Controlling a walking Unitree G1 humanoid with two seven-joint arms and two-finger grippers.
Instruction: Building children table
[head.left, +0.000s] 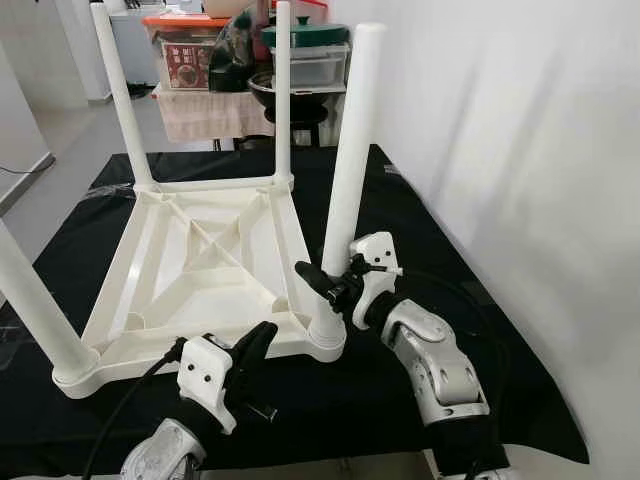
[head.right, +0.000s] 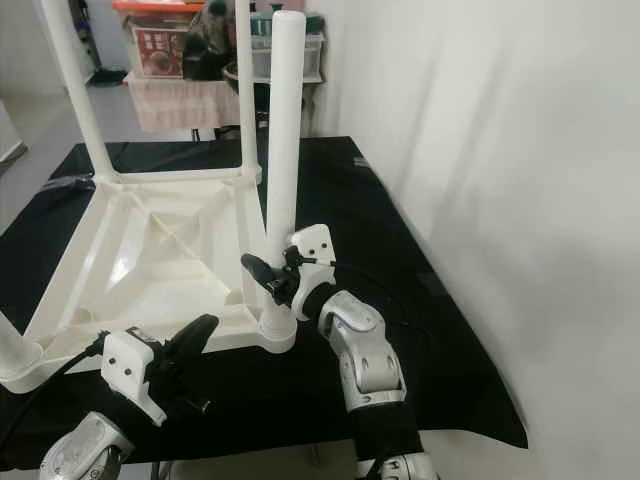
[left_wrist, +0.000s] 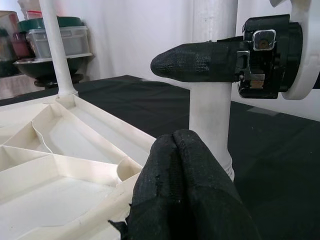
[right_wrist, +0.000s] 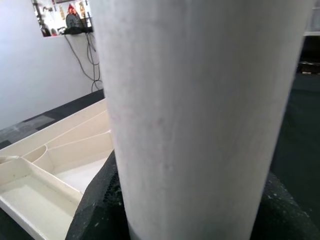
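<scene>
With leg (head.left: 352, 150) between R gripper (head.left: 322, 283) jaws.

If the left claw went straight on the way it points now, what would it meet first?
Probably the near-right table leg, standing just ahead of the shut left claw, with the right claw clamped on it; depth is unclear.
</scene>
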